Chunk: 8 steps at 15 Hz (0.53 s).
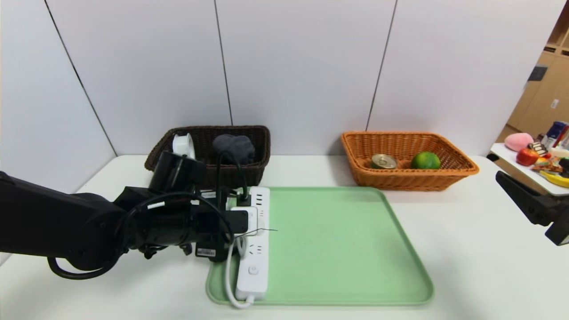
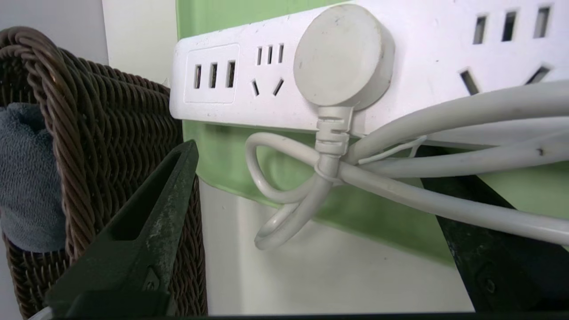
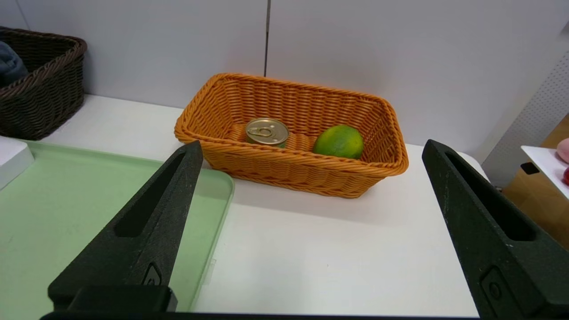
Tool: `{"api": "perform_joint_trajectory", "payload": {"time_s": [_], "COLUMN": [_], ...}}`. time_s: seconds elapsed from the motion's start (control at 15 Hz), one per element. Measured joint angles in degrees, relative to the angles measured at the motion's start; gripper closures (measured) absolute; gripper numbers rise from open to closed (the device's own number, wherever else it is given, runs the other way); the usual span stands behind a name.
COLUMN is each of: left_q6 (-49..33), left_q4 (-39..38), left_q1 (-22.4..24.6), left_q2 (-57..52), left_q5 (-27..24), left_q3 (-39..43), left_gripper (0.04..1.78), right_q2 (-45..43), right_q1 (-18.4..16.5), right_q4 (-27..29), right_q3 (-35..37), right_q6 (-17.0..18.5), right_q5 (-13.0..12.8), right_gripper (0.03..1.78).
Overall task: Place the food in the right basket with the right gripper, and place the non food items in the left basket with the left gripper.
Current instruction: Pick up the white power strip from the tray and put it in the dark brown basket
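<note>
Last item: the power strip, with your left gripper lined up on it.

Your left gripper (image 1: 242, 221) sits low at the left edge of the green tray (image 1: 355, 249), fingers (image 2: 151, 231) spread wide on either side of the coiled cord (image 2: 400, 178), pinching nothing yet. The power strip (image 1: 254, 242) lies flat along that edge, its long axis running from near you toward the dark brown basket (image 1: 255, 153), and your fingers are spread along its length, not across its narrow width. The towel (image 1: 234, 147) and tape roll (image 1: 183, 145) are already in that basket. Your right gripper (image 3: 311, 213) is parked over the desk (image 1: 466, 249), fingers apart and empty; the tin (image 1: 384, 161) and green fruit (image 1: 425, 160) rest in the orange basket (image 1: 444, 171).
</note>
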Motion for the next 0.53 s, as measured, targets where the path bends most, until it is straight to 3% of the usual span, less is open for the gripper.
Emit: {"api": "perform_joint_trajectory", "payload": {"time_s": [0.33,0.53], "left_q6": [-0.9,-0.5], "left_q4": [0.0,0.2], "left_q1": [-0.8,-0.8], "left_q2": [1.4,1.9], "left_q5": [0.0,0.7], "left_q3": [-0.9,-0.9], "left_gripper": [0.13,0.63], "right_q2": [0.0,0.0], "right_q1": [0.0,0.0], "right_q4": [0.0,0.0], "right_q3": [-0.2,-0.5], "right_q6": [0.0,0.0], "right_q5": [0.0,0.1], "right_gripper": [0.11,0.11]}}
